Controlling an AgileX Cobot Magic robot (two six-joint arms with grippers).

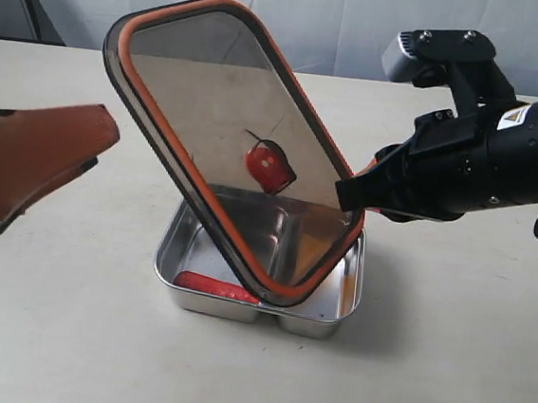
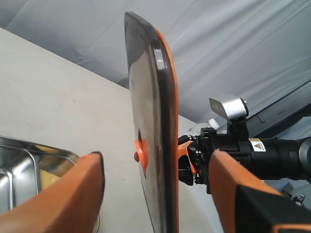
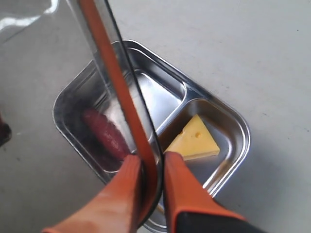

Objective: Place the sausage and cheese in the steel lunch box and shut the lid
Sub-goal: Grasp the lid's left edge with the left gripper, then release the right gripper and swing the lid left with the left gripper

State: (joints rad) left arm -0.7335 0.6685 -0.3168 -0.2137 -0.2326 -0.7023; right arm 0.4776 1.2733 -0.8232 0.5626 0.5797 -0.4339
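The left hand [image 1: 98,147] hangs over the left edge of the desk [image 1: 64,353], its fingertips just short of the lid's left edge. Its orange fingers [image 2: 82,189] are spread wide and hold nothing.

To its right, about the middle of the desk and well clear of the back edge, sits the box [image 1: 352,290]. The sausage [image 1: 213,287] lies flat in the compartment on the box's left side, along the front wall. The cheese [image 3: 197,141] lies flat in a separate compartment on the right side, with a steel divider between the two. In the exterior view the cheese shows dimly through the clear lid.

Over the box stands the lid [image 1: 220,111], tilted steeply. Its high corner leans toward the back left corner of the desk and its low corner hangs down over the box. Whether that low corner touches the steel cannot be told. The orange tab [image 1: 268,163] shows at the lid's centre.

The right hand [image 1: 356,191] reaches in from the right edge of the desk. It is clamped on the lid's right rim, one finger on each face.
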